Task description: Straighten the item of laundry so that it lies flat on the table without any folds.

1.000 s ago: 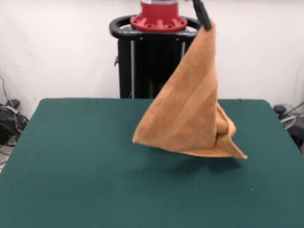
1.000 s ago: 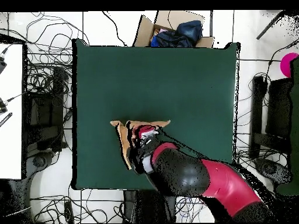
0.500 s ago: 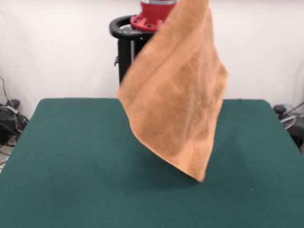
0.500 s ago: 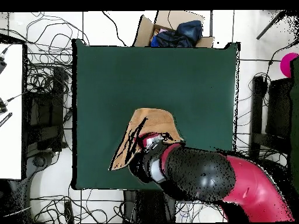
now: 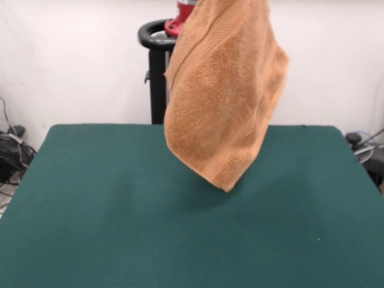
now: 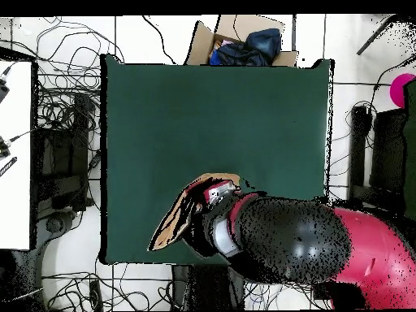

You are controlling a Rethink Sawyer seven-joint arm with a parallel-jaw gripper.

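**Front view: towel hanging clear of the table**

Front view shows the orange-tan towel point(image 5: 225, 96) hanging in the air, its top running off the upper edge of the picture, so the claw itself is out of frame here. The cloth drapes down from above in a broad, slightly twisted sheet, with a woven border band visible along its upper left edge. Its lowest corner points down and hangs above the dark green table point(image 5: 90, 228) without touching it. Behind the towel stands the black pedestal point(image 5: 157, 78) with the red base ring of the robot just showing beside the cloth.

In the overhead view the claw point(image 6: 213, 195) sits at the end of the red and black arm point(image 6: 301, 244), over the half of the table nearer the robot's base. The towel point(image 6: 175, 223) spreads out from beneath the claw toward the picture's left and lower left, reaching close to the table's near edge. The claw is closed on the towel's upper part, though its fingers are largely hidden by cloth and wrist. Well beyond the claw, past the table's far edge, a cardboard box point(image 6: 240, 41) holds dark clothing.
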